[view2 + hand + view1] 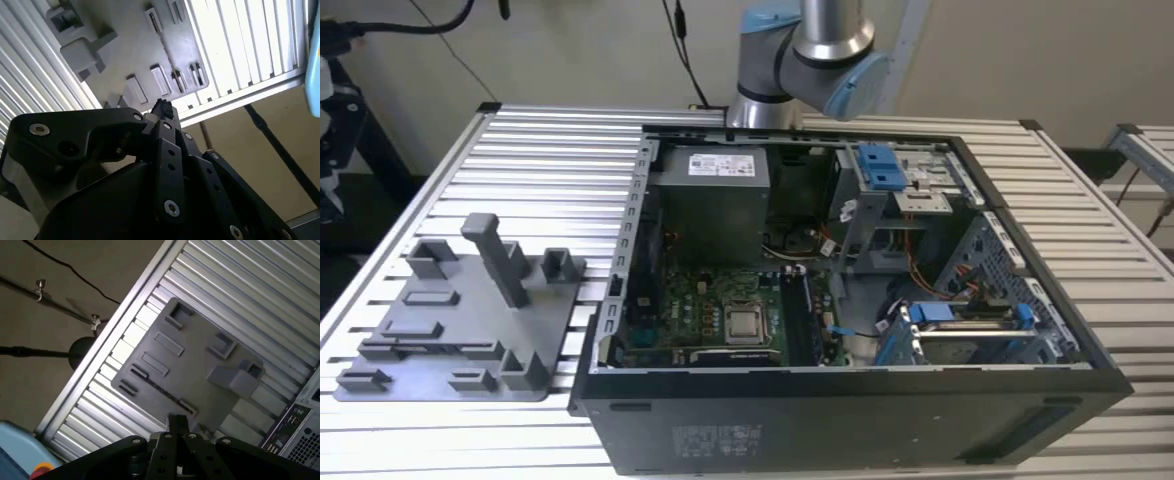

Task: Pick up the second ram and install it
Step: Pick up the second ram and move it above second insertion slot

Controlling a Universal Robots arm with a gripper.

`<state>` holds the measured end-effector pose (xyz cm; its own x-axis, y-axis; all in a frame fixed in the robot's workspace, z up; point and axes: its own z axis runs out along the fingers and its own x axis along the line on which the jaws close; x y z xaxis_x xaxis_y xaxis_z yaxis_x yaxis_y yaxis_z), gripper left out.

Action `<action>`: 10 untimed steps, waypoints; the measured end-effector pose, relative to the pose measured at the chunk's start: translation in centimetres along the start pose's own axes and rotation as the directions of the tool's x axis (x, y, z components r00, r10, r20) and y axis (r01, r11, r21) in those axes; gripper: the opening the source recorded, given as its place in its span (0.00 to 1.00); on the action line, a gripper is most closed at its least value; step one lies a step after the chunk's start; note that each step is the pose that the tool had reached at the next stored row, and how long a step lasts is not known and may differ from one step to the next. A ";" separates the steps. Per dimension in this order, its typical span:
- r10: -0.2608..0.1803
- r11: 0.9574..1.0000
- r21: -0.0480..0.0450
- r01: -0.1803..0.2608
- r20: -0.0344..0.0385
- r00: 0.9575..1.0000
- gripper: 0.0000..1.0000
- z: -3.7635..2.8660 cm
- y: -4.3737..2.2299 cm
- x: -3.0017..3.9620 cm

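A pale beige wall (587, 50) is standing behind the ribbed metal tabletop (547, 140), and a black cable (400, 31) is hanging across it. Another slatted table (1147, 150) is showing at the exterior view's right. In the first wrist view, a brown floor (50, 300) is lying beyond the tabletop's edge.

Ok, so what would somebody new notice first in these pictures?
An open computer case lies in the middle of the slatted table, its green motherboard and bright blue latches exposed. At the exterior view's left sits a grey plastic tray with an upright post. In the first wrist view the gripper points toward that tray, jaws shut.
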<state>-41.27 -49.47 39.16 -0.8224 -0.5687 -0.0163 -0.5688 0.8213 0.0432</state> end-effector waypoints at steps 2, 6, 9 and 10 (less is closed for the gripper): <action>-0.036 0.999 -0.001 0.036 -0.002 0.999 0.11 0.00 0.00 0.00; -0.109 0.994 -0.002 0.109 -0.005 0.994 0.11 0.00 0.00 0.00; -0.162 0.987 -0.003 0.162 -0.007 0.987 0.11 0.00 0.00 0.00; -0.180 0.984 -0.003 0.180 -0.008 0.984 0.11 0.00 0.00 0.00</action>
<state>-41.27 -49.47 39.16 -0.7066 -0.7074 -0.0161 -0.7073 0.7056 0.0431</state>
